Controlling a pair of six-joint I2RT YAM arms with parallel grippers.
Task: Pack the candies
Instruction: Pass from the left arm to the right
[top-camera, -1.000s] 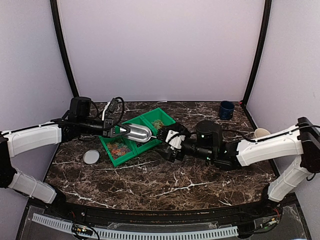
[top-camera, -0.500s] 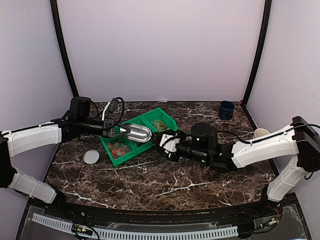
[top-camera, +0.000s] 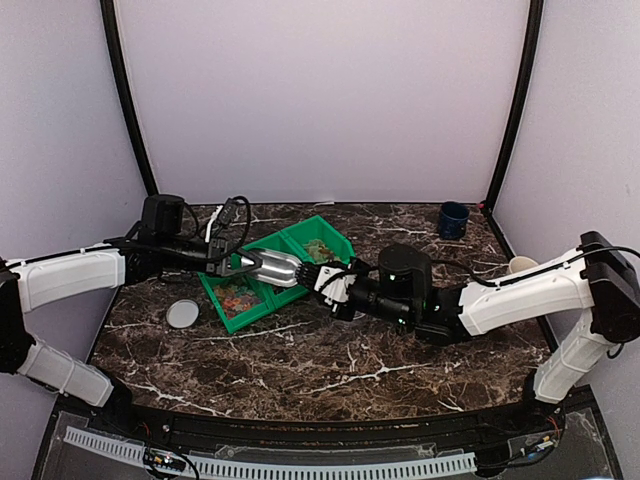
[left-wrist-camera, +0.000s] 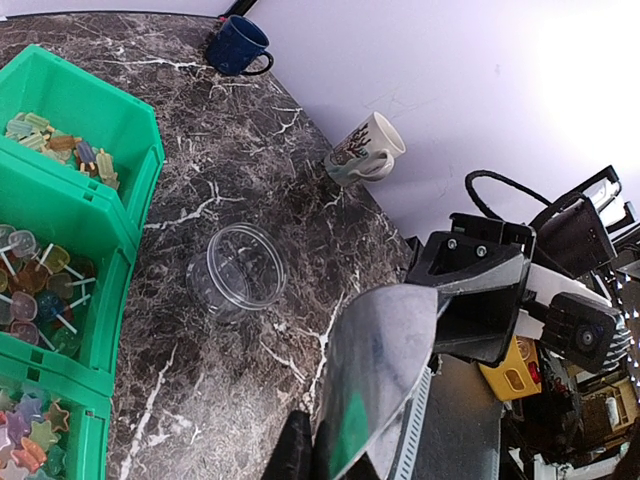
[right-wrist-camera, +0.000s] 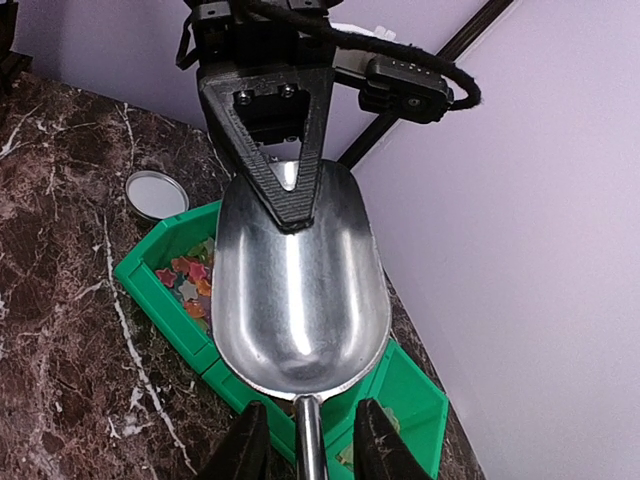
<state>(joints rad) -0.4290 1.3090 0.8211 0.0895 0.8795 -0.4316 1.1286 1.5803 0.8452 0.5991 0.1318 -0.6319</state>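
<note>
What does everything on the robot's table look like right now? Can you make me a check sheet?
Surface: dark marble table, white veins.
Job's things: candies in green bin; clear jar empty, lid off; metal scoop empty.
Clutter: blue mug, white mug.
Grippers: left pincer shut on the scoop's rim; right pincer open around its handle.
Cables: black cable over the left wrist.
Surroundings: lilac walls.
</note>
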